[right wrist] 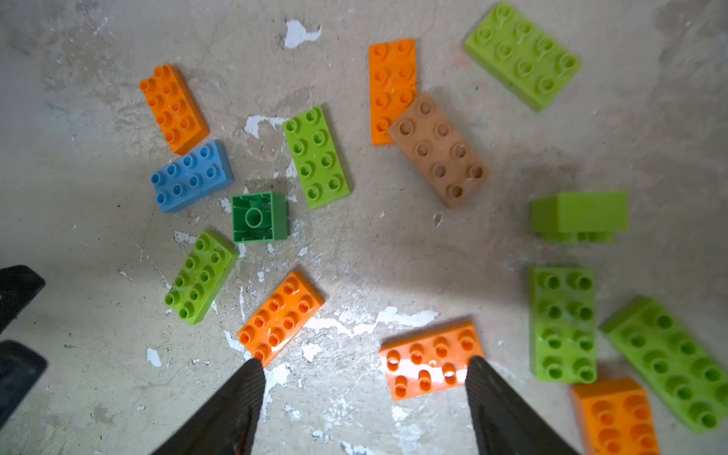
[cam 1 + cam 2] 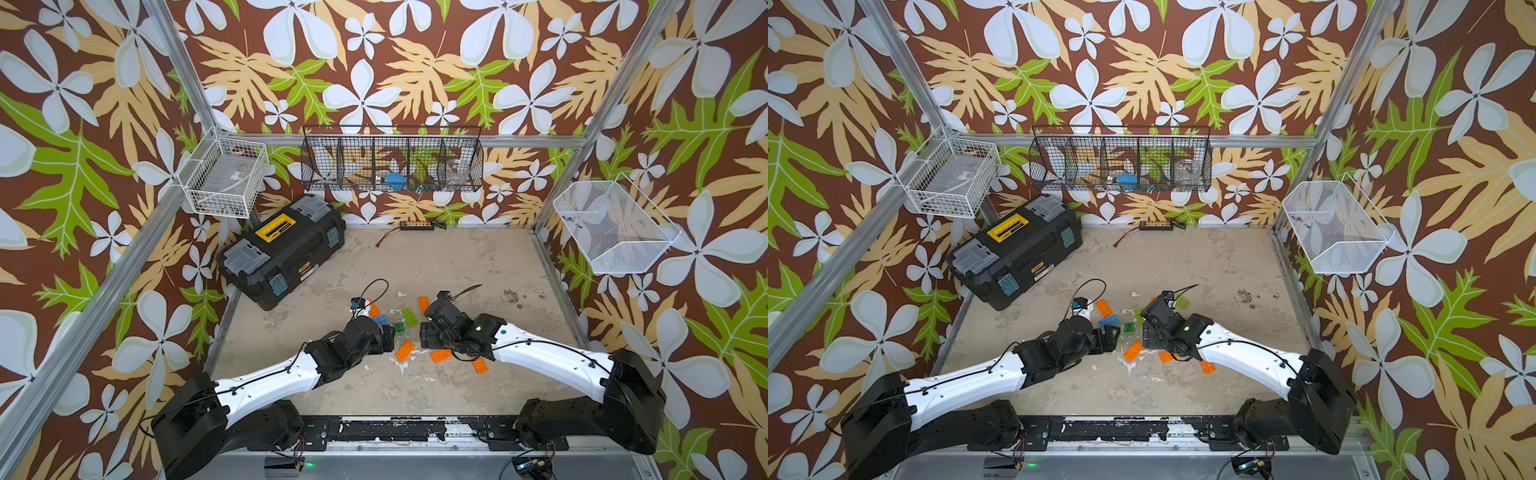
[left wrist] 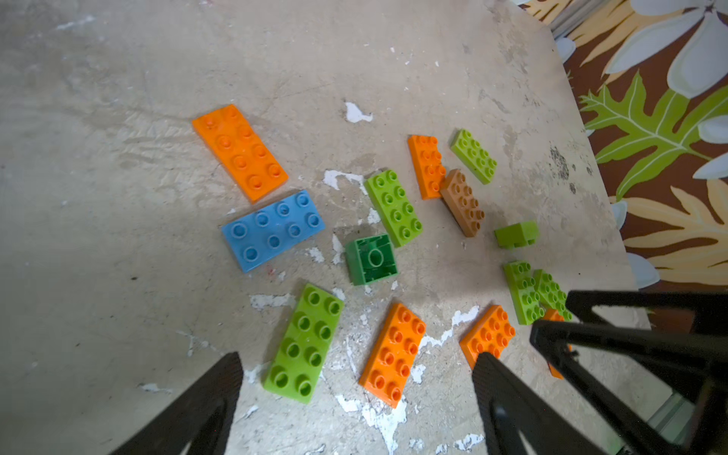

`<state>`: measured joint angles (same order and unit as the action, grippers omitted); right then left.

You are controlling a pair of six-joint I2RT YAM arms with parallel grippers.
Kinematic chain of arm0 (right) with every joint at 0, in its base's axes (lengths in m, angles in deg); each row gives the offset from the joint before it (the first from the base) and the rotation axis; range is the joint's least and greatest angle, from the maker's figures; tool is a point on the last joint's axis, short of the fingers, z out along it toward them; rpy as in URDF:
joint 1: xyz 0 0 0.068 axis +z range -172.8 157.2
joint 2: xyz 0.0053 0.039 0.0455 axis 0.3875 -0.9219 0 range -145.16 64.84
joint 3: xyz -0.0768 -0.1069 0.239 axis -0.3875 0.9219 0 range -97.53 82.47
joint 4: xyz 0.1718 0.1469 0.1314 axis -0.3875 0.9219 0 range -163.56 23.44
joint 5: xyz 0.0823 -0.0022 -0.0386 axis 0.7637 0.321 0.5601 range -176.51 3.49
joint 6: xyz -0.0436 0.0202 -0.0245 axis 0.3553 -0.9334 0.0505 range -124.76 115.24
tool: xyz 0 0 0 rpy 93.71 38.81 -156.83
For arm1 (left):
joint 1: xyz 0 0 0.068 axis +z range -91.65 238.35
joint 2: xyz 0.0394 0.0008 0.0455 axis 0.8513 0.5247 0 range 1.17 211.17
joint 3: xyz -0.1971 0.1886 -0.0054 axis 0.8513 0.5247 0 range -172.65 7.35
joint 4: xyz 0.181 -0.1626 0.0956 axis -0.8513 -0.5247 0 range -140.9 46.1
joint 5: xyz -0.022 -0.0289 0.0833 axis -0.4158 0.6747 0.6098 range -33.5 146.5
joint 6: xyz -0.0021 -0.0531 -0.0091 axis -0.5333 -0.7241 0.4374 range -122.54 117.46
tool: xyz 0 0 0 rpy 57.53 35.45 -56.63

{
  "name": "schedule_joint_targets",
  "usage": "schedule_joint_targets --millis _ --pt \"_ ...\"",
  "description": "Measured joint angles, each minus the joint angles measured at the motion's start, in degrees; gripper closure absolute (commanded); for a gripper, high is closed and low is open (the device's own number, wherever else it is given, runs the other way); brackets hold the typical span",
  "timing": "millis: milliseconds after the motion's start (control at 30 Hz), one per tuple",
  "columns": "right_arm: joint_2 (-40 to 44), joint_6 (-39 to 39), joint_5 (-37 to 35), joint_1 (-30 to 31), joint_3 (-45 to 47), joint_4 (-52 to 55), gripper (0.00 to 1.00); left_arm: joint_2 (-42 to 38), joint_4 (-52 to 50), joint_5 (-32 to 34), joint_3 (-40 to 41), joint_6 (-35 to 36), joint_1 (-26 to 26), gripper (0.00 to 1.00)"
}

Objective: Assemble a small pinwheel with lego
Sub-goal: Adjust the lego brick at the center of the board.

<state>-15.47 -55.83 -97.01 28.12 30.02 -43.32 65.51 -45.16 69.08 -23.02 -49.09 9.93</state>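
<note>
Fourteen pieces of lego (image 1: 315, 157) lie loose on the mottled surface (image 1: 98, 205), gathered near its middle between the left arm (image 2: 270, 374) and the right arm (image 2: 540, 353).

The left jaws stand spread wide and hold nothing. In the left wrist view a lime brick (image 3: 303, 342) and a first orange brick (image 3: 394, 354) lie in the gap between them. One fingertip (image 3: 496, 386) covers the corner of a second orange brick (image 3: 490, 333); whether it touches cannot be told.

The right jaws are spread too and grip nothing. In the right wrist view one fingertip (image 1: 240, 398) sits at the end of the first orange brick (image 1: 279, 317). The other overlaps the edge of the second orange brick (image 1: 429, 360), which lies partly in the gap; contact is unclear.

The dark green square (image 1: 258, 216) lies hollow side up, just beside the blue brick (image 1: 193, 177). The tan brick (image 1: 437, 149) touches the end of a third orange brick (image 1: 392, 90). A tipped lime brick (image 1: 579, 214) rests on its side.

In both top views the two sets of jaws face each other low over the bricks, with a black toolbox (image 2: 282, 245) well apart at the far left
</note>
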Motion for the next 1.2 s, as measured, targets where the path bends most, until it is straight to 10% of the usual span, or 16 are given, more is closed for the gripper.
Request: schedule_joint_targets --millis 433,1200 --pt "-17.9 -9.1 -1.4 8.7 -11.7 3.5 0.21 -12.0 -2.0 -3.0 6.4 -4.2 10.9 0.05" --pt "-28.2 -9.5 -1.1 7.7 -17.2 5.8 0.22 -11.8 -4.5 -5.1 5.2 -2.8 11.6 0.05"
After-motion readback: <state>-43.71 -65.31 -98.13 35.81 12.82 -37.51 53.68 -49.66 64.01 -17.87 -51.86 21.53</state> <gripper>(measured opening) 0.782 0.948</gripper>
